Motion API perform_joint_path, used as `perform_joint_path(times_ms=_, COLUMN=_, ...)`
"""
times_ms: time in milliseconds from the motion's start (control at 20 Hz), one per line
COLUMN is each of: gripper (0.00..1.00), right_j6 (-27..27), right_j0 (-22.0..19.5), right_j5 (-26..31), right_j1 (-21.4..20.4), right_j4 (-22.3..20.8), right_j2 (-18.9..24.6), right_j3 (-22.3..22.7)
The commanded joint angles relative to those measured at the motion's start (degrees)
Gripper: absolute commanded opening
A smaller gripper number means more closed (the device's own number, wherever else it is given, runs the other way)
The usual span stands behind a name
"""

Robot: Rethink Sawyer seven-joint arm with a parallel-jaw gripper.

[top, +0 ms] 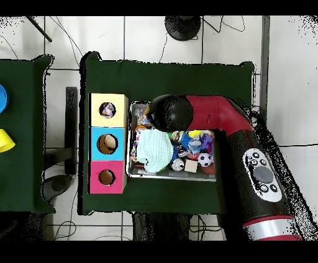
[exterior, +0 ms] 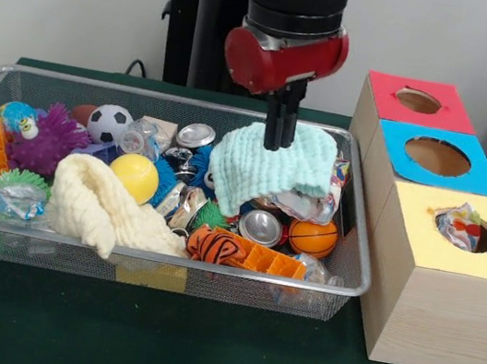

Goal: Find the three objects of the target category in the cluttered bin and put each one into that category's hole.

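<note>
My gripper [exterior: 279, 139] hangs over the right half of the wire mesh bin [exterior: 183, 98], its fingers shut in front of a mint-green cloth [exterior: 269, 169]. The cloth lies in the bin and hides the items under it; from above the cloth [top: 153, 151] shows at the bin's box-side end. A cream cloth [exterior: 104, 205] lies in the bin's front left. To the right stand three boxes with holes: red [exterior: 418, 100], blue [exterior: 437, 157] and yellow [exterior: 465, 228]. A crumpled, colourful thing sits in the yellow hole. In the overhead view the arm hides the gripper.
The bin also holds a soccer ball [exterior: 109, 122], a yellow ball [exterior: 135, 176], a small basketball [exterior: 313, 238], crushed cans [exterior: 261, 227], a purple spiky ball [exterior: 50, 138] and an orange striped toy [exterior: 214, 244]. The boxes [top: 107, 144] touch the bin's side.
</note>
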Motion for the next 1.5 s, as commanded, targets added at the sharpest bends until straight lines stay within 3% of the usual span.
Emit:
perform_joint_path(times_ms=50, gripper=1.0, right_j6=-1.4, right_j0=1.3, right_j5=-3.5, right_j1=1.4, right_j4=-5.4, right_j2=2.2, right_j3=8.4)
perform_joint_path(times_ms=200, gripper=1.0, right_j6=-4.7, right_j0=-1.0, right_j5=-6.3, right_j1=1.2, right_j4=-5.8, right_j2=4.9, right_j3=11.7)
perform_joint_path(times_ms=300, gripper=1.0, right_j6=1.0, right_j0=-0.1, right_j5=-7.6, right_j1=0.8, right_j4=-5.8, right_j2=2.2, right_j3=13.2)
perform_joint_path(times_ms=400, gripper=1.0, right_j6=0.7, right_j0=-0.2, right_j5=-8.8, right_j1=1.6, right_j4=-7.1, right_j2=2.1, right_j3=14.0)
perform_joint_path(times_ms=800, gripper=1.0, right_j6=2.0, right_j0=2.0, right_j5=-10.8, right_j1=4.9, right_j4=-11.5, right_j2=-0.5, right_j3=13.5)
perform_joint_path(times_ms=1250, gripper=1.0, right_j6=5.1, right_j0=3.7, right_j5=-8.0, right_j1=9.6, right_j4=-10.8, right_j2=-2.9, right_j3=11.4)
perform_joint_path(times_ms=1500, gripper=1.0, right_j6=2.4, right_j0=4.1, right_j5=-8.8, right_j1=11.0, right_j4=-12.6, right_j2=-3.2, right_j3=10.6)
